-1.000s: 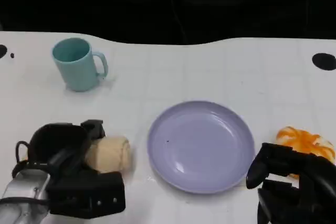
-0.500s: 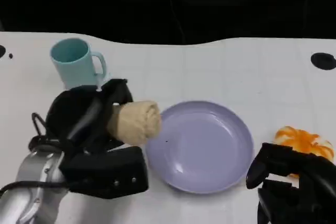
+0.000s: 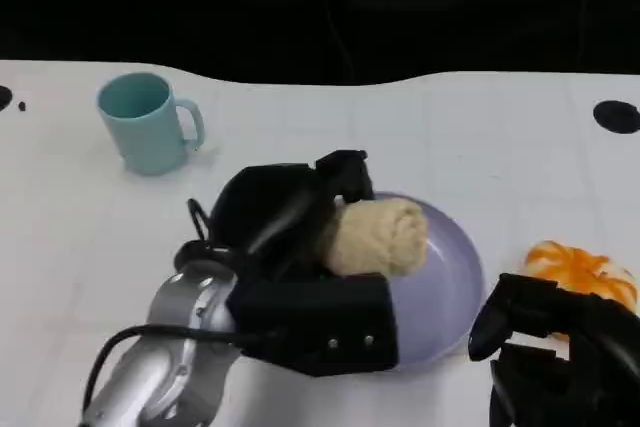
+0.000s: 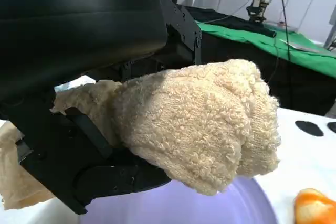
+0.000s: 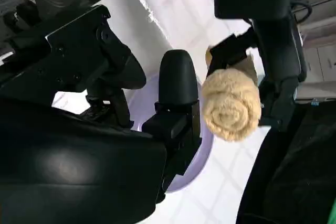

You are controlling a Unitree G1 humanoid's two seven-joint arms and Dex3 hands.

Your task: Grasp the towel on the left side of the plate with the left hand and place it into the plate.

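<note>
While over plate (image 3: pixel 450 277), left hand (image 3: pixel 290 222) grips towel (image 3: pixel 375 237).

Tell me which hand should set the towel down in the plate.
The left hand. It already grips the rolled towel above the purple plate, so it likely only needs to lower and release. The right hand sits beside the plate, holding nothing.

The left hand (image 3: pixel 300 247) is matte black, a rounded shell with a boxy black block at six o'clock of it, dotted with small screws. Its silver forearm (image 3: pixel 160 367) is smooth metal, with a thin black cable (image 3: pixel 120 342) looping over it. The right hand (image 3: pixel 560 347) is the same glossy black, with thick, blunt-tipped fingers (image 5: pixel 176 82).
</note>
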